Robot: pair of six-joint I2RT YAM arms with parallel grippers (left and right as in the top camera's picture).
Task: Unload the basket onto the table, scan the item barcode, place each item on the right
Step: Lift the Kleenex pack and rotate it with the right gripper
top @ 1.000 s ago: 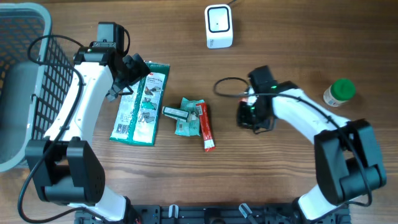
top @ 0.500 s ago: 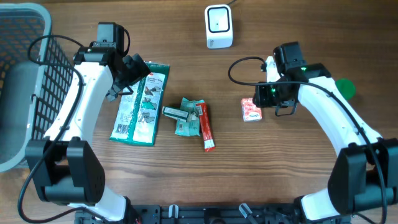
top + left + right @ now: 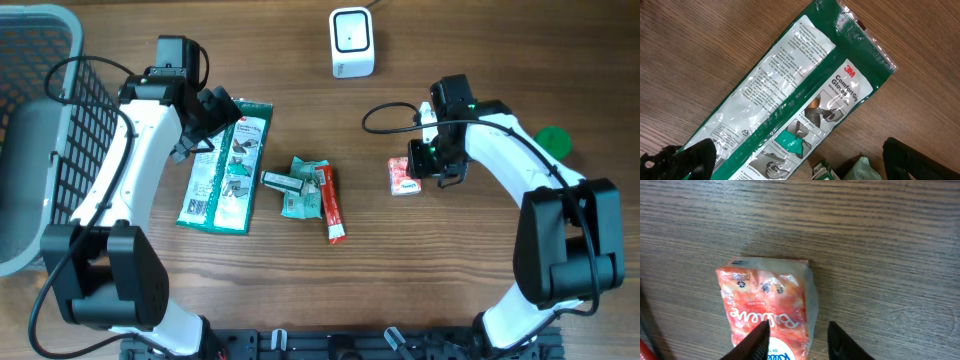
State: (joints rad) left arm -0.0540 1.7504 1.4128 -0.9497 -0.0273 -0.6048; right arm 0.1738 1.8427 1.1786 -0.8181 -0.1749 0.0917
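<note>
Inspection of the table, 2 arms in view.

Right gripper (image 3: 799, 344): the 2 fingers stand partly spread directly above the orange snack packet (image 3: 767, 311). One fingertip overlaps the packet's lower left part and the other sits over bare wood just beside its right edge. Nothing is pinched. Whether the fingertips touch the film cannot be confirmed from this angle.

The orange snack packet lies flat on the wooden table (image 3: 480, 290), right of centre, printed face up. No barcode is visible on that face. The white barcode scanner (image 3: 352, 42) stands at the far edge, well apart from the packet.

Left gripper (image 3: 205, 122): fingers fully spread, holding nothing, hanging over the upper end of the green 3M gloves pack (image 3: 226, 166), which lies flat.

Other items: a small pile of wrappers (image 3: 298, 188) with a red stick sachet (image 3: 332, 208) at centre, a green-lidded bottle (image 3: 551, 141) at the right, and a grey mesh basket (image 3: 40, 120) at the left edge.
</note>
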